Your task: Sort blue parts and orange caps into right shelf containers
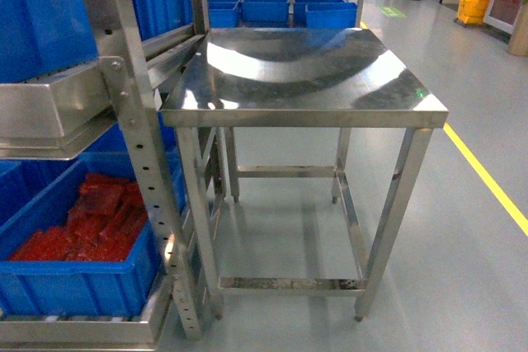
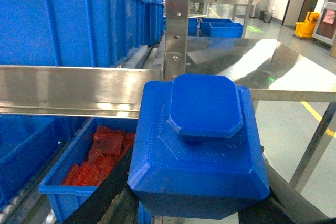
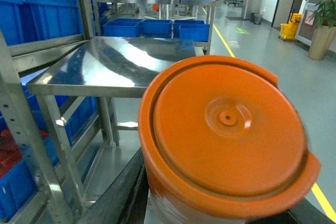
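while held, blue part (image 2: 198, 145) fills left claw view, orange cap (image 3: 227, 135) right

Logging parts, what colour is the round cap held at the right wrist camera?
Orange; the round ridged plastic cap shows best in the right wrist view.

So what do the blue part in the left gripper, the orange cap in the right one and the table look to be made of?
The blue part: matte plastic, probably 3D-printed, given the fine layer lines. The orange cap: smooth, slightly glossy moulded plastic, with a centre dimple. The table: polished stainless steel by its mirror-like reflections.
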You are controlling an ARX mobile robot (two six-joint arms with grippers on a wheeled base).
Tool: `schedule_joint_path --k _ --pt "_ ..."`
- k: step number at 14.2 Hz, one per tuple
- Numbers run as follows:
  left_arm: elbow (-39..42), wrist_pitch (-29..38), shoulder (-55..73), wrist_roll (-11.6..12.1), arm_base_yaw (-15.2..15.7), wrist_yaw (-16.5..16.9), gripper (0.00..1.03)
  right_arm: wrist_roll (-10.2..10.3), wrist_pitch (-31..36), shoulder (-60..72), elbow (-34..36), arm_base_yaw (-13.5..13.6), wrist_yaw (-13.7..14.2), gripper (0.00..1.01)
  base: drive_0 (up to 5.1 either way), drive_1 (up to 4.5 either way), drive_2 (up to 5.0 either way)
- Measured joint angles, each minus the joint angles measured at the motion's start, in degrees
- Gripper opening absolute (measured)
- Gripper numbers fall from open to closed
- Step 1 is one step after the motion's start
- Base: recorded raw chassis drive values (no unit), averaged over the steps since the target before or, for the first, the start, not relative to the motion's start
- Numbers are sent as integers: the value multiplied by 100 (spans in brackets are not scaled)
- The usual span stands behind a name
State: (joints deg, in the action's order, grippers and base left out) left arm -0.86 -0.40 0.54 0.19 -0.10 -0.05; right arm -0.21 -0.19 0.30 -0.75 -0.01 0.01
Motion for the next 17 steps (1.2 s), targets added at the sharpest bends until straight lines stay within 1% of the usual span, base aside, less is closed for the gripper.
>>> schedule_joint_path --k 12,17 --pt "0 -2 0 0 0 7 43 0 0 0 0 0 -2 44 -467 120 374" --pt "0 -4 0 0 0 4 43 0 -24 0 0 0 0 44 -500 246 246"
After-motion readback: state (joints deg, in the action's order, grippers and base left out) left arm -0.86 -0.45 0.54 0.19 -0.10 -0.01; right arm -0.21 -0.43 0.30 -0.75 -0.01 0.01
